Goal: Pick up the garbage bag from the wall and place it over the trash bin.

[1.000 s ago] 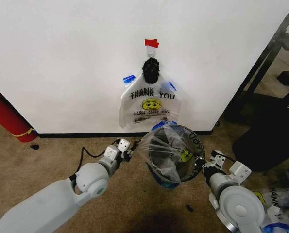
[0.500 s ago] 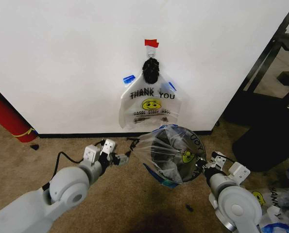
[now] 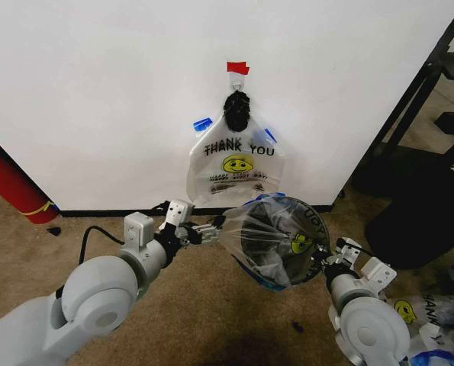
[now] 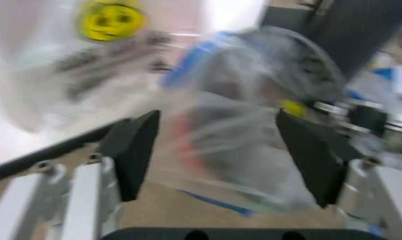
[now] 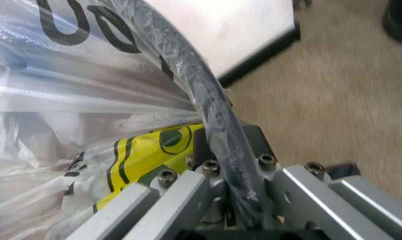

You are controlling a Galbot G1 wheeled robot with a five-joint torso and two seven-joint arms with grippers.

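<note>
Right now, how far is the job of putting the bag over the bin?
Nearly done: one garbage bag is off the wall and lines the trash bin. In hand: the right gripper is clamped on the bagged rim; the left gripper is open beside the bag. Left: the left side looks not yet seated.

Both arms have smooth, rounded light-grey shells with a round cap at each joint. A black cable loops along the left forearm. The left gripper (image 4: 218,155) has silver aluminium links carrying black fingers (image 4: 135,152). The right gripper (image 5: 231,197) shows silver bars fastened with dark socket-head screws.
</note>
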